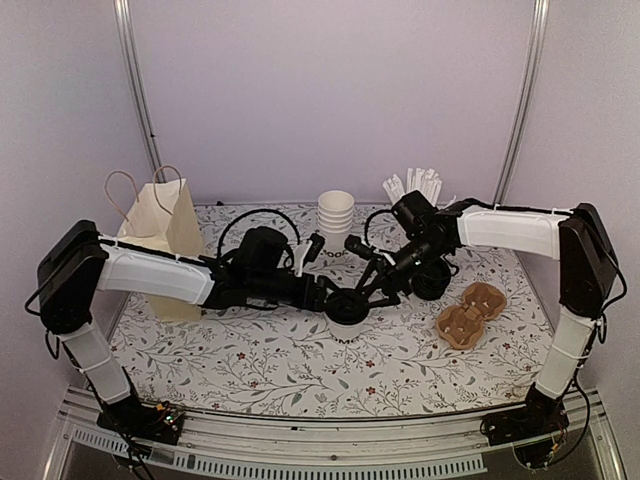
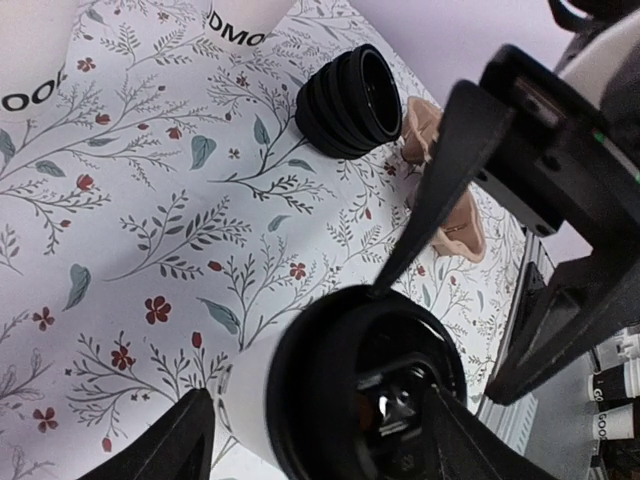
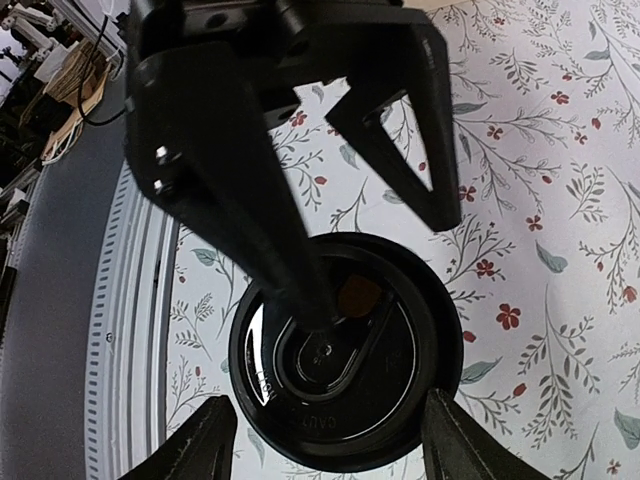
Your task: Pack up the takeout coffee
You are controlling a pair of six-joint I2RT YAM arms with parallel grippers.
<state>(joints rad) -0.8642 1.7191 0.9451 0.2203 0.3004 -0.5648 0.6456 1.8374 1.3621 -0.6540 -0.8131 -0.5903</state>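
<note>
One takeout coffee cup (image 1: 346,320) stands on the flowered table mid-front, white with a black lid (image 3: 340,400). My right gripper (image 3: 325,425) reaches in open at a slant from the right, one fingertip either side of the lid's rim; in the left wrist view one of its fingers (image 2: 440,170) reaches the lid's far edge. From the left, my left gripper (image 2: 325,425) stands open at the cup (image 2: 250,390), one finger beside the white wall and the other in front of the lid. Whether either finger touches is unclear.
A stack of black lids (image 1: 432,280) lies right of the cup, beside brown pulp carriers (image 1: 470,312). Stacked white cups (image 1: 336,212) and a cup of straws (image 1: 415,188) stand at the back. The cream paper bag (image 1: 160,225) stands far left.
</note>
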